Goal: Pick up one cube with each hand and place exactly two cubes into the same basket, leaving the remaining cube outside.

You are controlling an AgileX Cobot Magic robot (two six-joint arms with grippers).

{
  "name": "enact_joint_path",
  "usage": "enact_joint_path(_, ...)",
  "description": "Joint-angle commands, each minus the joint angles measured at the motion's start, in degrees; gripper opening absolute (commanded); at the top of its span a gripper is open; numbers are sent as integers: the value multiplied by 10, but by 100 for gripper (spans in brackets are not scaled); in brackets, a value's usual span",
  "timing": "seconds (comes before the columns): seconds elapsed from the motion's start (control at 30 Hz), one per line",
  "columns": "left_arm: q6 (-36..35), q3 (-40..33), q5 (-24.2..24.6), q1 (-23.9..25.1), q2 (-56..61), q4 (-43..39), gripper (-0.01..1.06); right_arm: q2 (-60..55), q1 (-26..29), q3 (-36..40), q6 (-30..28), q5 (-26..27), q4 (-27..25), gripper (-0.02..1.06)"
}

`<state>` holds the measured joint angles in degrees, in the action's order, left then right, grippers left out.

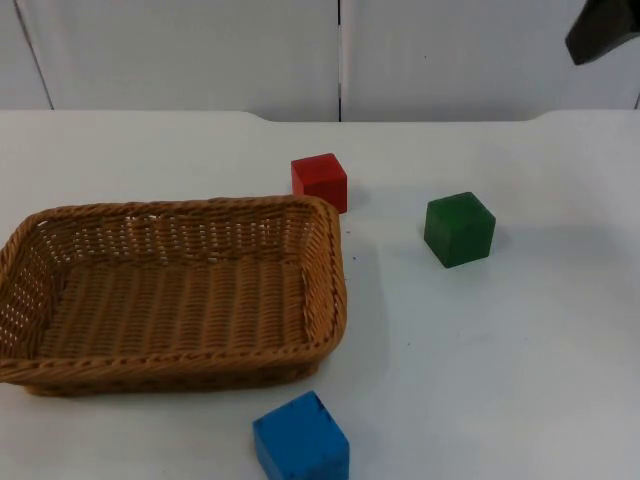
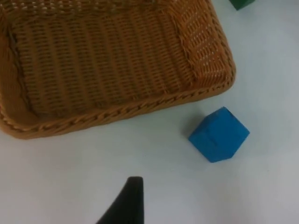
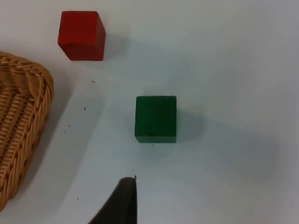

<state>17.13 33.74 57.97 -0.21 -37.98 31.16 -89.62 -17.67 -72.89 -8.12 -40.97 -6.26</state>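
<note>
Wicker basket (image 1: 170, 290) on white table (image 1: 520, 360), nothing in it; red cube (image 1: 319, 181) just beside its far right corner; green cube (image 1: 459, 229) further right, apart; blue cube (image 1: 300, 438) near its front right corner; left gripper's fingertip (image 2: 128, 200) above bare table, blue cube apart from it; right gripper's fingertip (image 3: 122, 200) short of green cube, not touching; finger state can't tell, either gripper

Blue wooden cube (image 1: 300, 440): bottom cut by the top view's edge.
Woven wicker basket (image 1: 330, 270): left rim cut off there.
Right arm (image 1: 603, 30): mostly out of frame.
</note>
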Motion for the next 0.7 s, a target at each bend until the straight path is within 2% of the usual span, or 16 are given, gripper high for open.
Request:
enact_joint_path(0.0, 6, 4, 2, 1, 0, 16, 105, -17, -4, -16, -5, 5, 1, 103)
enact_joint_path(0.37, 5, 4, 17, 1, -4, 53, 105, -120, -4, -83, -22, 6, -1, 103)
enact_joint_path(0.67, -9, 4, 12, 1, -35, 63, 105, -167, -4, -88, -22, 46, -2, 103)
